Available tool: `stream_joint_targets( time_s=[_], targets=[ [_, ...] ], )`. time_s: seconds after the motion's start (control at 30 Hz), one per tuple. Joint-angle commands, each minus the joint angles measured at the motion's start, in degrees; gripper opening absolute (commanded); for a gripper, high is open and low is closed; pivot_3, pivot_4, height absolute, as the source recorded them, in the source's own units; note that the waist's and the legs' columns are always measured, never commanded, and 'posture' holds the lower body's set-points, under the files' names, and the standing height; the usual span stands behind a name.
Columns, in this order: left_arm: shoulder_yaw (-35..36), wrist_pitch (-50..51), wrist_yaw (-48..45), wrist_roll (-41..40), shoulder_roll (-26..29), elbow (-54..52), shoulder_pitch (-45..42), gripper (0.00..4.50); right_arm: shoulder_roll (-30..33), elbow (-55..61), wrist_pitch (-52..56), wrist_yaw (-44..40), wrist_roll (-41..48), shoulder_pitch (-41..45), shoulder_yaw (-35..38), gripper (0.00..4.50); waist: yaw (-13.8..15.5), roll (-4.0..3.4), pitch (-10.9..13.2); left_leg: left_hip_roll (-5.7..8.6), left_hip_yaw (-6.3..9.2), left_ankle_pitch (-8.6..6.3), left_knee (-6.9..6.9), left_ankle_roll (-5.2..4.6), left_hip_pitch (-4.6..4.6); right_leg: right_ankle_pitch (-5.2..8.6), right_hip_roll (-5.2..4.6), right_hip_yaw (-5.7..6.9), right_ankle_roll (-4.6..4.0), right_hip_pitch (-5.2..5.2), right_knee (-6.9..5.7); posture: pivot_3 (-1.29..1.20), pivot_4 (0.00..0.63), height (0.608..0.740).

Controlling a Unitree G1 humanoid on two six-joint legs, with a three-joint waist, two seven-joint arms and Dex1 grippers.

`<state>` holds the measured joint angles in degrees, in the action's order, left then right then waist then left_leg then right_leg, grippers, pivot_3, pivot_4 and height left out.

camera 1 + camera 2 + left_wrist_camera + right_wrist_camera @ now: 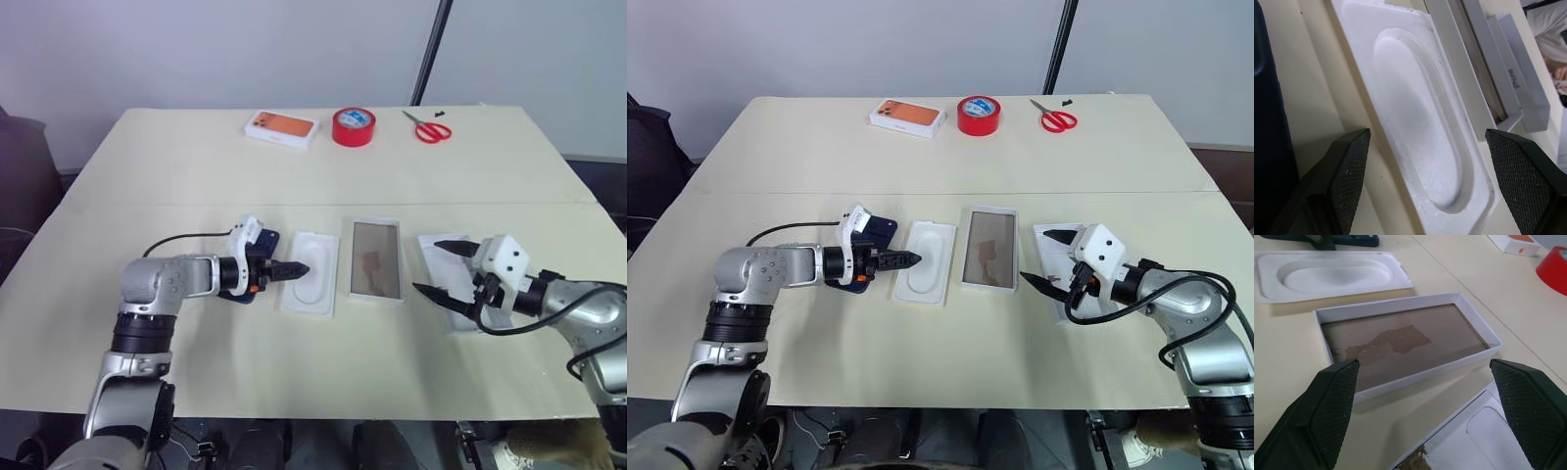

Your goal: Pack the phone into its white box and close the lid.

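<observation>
The dark navy phone lies flat on the table left of centre, partly hidden under my left wrist. My left gripper is open, its fingers spread low over the flat white insert just right of the phone. The white box sits open at the centre, its brownish floor bare. To its right lies the lid, with "iPhone" printed on its side wall. My right gripper hovers open above the lid, pointing toward the box, nothing between its fingers.
An orange-topped white box, a red tape roll and red scissors line the far edge. A seam crosses the tabletop behind the packing things. A black pole rises behind the table.
</observation>
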<state>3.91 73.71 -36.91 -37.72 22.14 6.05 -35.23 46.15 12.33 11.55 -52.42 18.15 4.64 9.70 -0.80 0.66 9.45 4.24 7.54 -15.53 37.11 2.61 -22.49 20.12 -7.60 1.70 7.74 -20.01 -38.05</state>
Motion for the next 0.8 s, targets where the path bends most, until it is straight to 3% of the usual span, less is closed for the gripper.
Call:
stream_joint_targets(
  time_s=[0.03, 0.07, 0.27, 0.4, 0.67, 0.8],
  targets=[
    [-0.68, 0.38, 1.04, 0.73, -0.93, 2.11, 0.84, 3.42, 0.08, 2.39, -1.41, 0.79, -0.52, -0.23, 1.06, 4.5, 0.04, 0.0, 0.0, 0.0, 0.0, 0.0, 0.0, 0.0, 0.0, 0.0, 0.0, 0.0, 0.0, 0.0, 0.0, 0.0, 0.15, 0.74],
    [-0.52, 0.05, 0.92, 0.84, -0.75, 2.58, 1.0, 3.11, 0.19, 2.49, -1.54, 0.9, -0.73, -0.38, 1.03, 4.5, 0.06, 0.0, 0.0, 0.0, 0.0, 0.0, 0.0, 0.0, 0.0, 0.0, 0.0, 0.0, 0.0, 0.0, 0.0, 0.0, 0.15, 0.74],
    [-0.37, 1.11, 1.4, 1.02, 0.03, 2.18, 2.78, 0.05, 0.02, 3.12, -1.45, 1.09, -1.27, 0.33, 0.34, 4.5, 0.04, 0.0, 0.0, 0.01, 0.01, 0.0, -0.01, 0.0, 0.0, 0.0, 0.0, 0.0, 0.0, 0.0, 0.02, 0.0, 0.15, 0.74],
    [1.55, 2.11, 2.82, 0.19, -0.71, 0.86, 2.8, 0.01, 0.04, 3.4, -1.94, 0.71, -2.89, 0.83, -2.27, 4.5, -0.08, -0.03, -0.03, -0.01, 0.01, 0.0, 0.0, 0.0, 0.02, 0.0, 0.01, -0.01, 0.0, 0.01, 0.01, 0.0, 0.15, 0.74],
    [16.58, 4.47, 10.44, -4.51, -5.0, 1.26, -1.64, 0.01, -5.57, 8.25, 4.4, 1.18, -2.88, 3.4, -13.45, 4.5, -0.25, 0.07, 0.03, -0.02, 0.02, 0.01, 0.0, 0.02, -0.02, 0.0, 0.02, -0.01, 0.0, -0.06, -0.02, 0.0, 0.15, 0.74],
    [17.47, 4.05, 11.28, -4.97, -5.42, 0.21, -2.13, 0.01, -5.79, 3.95, 4.16, 0.72, -9.23, 7.36, -20.22, 4.5, -0.04, 0.09, 0.04, -0.01, 0.03, 0.02, 0.01, 0.03, -0.03, 0.0, 0.0, -0.01, 0.0, -0.07, -0.02, 0.0, 0.15, 0.74]
  ],
)
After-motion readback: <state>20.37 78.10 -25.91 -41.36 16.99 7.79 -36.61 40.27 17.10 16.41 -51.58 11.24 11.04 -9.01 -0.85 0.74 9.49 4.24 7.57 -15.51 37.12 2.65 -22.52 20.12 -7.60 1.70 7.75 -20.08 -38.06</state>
